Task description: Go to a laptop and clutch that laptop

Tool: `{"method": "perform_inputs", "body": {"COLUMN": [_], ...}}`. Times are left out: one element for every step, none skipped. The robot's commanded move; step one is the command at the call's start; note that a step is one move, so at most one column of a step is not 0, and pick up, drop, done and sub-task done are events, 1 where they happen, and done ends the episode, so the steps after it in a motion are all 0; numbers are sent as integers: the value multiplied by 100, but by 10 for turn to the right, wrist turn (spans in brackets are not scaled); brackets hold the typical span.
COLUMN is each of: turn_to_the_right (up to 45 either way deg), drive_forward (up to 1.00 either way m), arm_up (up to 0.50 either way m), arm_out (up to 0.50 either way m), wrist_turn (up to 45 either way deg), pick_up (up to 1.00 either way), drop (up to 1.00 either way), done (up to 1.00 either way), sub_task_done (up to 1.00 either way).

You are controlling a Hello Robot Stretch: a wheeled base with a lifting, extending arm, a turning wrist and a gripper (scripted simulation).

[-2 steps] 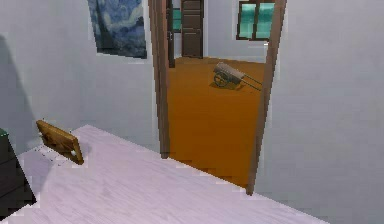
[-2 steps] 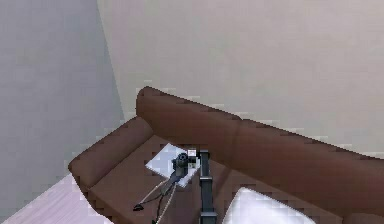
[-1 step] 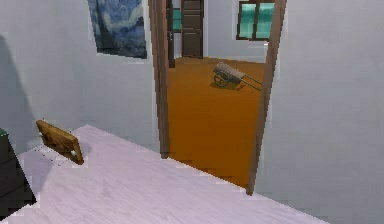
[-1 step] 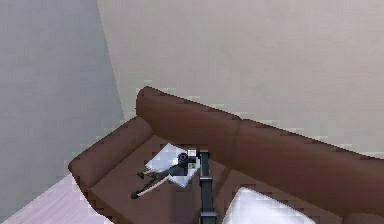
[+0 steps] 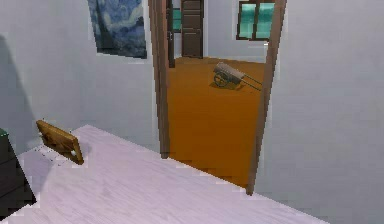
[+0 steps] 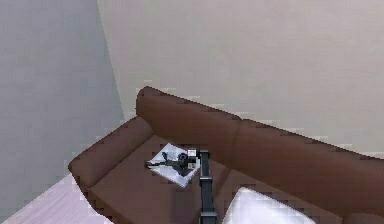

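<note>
The painting [image 5: 118, 25] is cut off by the forward view's top edge, and the dark furniture [image 5: 9, 178] by its left edge. The sofa [image 6: 270, 150] is cropped at the bottom. The flat white thing [image 6: 172, 176] is partly covered by the gripper [image 6: 172, 160]. Whether anything is held cannot be told.

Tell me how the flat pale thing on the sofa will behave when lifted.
The flat thing looks thin and straight-edged, so it is probably stiff, not floppy. It lies flat on the sofa, a soft seat, so it should not roll, though it may tilt if pressed. Its thin edge likely gives the gripper little to hold.
</note>
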Motion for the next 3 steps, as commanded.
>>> {"method": "perform_inputs", "body": {"turn_to_the_right": [0, 0, 0], "drive_forward": [0, 0, 0], "arm_up": [0, -30, 0], "arm_out": [0, 0, 0], "wrist_turn": [390, 0, 0], "pick_up": [0, 0, 100], "drop": [0, 0, 0], "done": [0, 0, 0], "sub_task_done": [0, 0, 0]}}
